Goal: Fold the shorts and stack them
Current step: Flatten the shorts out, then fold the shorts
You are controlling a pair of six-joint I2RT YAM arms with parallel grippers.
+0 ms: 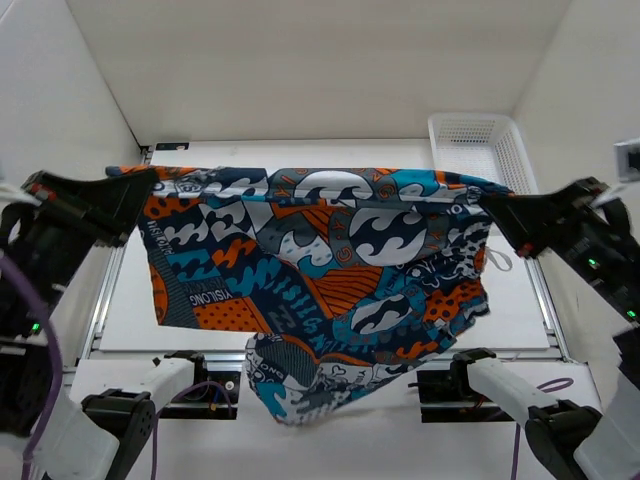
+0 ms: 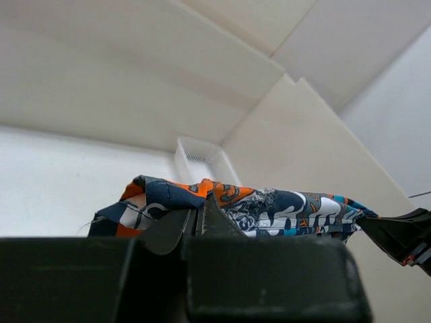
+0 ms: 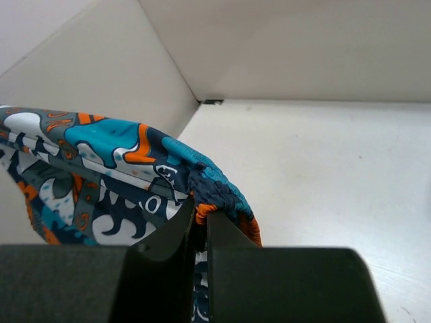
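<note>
Left gripper (image 1: 150, 180): its two fingers are pressed nearly together, with only cloth between them. It grips the upper left corner of the shorts (image 1: 330, 270) and holds this corner up in the air.

Shorts: they hang spread wide between the two grippers, and the upper edge is pulled almost straight from one side to the other. The cloth is above the table (image 1: 200, 155). The lower part falls in loose folds toward the near edge, and the lowest point hangs between the two arm bases. The left side hangs shorter than the middle.

Basket (image 1: 480, 150): white mesh, it stands at the far right corner of the table, behind the right end of the shorts.

Right gripper (image 1: 488, 202): the fingers are closed tight on the upper right corner of the shorts, where the cloth is bunched; the wrist view shows the fabric squeezed between them.
</note>
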